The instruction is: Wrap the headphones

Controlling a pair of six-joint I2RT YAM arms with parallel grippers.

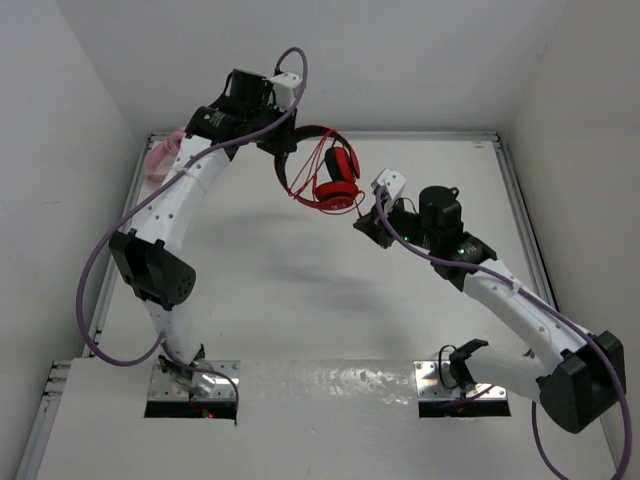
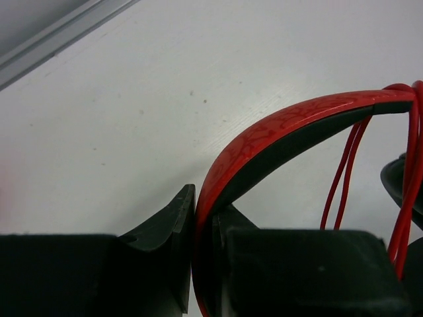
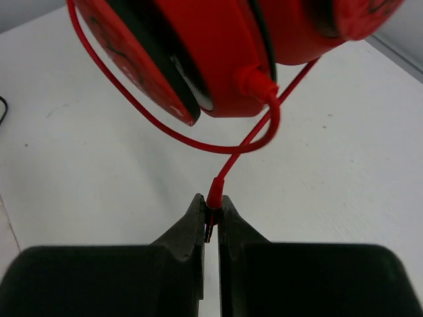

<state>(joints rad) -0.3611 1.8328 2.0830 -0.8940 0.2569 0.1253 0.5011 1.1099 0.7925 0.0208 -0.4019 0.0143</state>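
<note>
The red headphones hang above the table at the back middle. My left gripper is shut on the black-and-red headband and holds them up; its tips pinch the band in the left wrist view. The thin red cable runs in loops round the headband and earcups. My right gripper sits just right of and below the earcups. Its tips are shut on the cable's plug end.
A pink coiled bundle lies at the back left corner behind my left arm. A metal rail edges the white table on the right, and another rail shows in the left wrist view.
</note>
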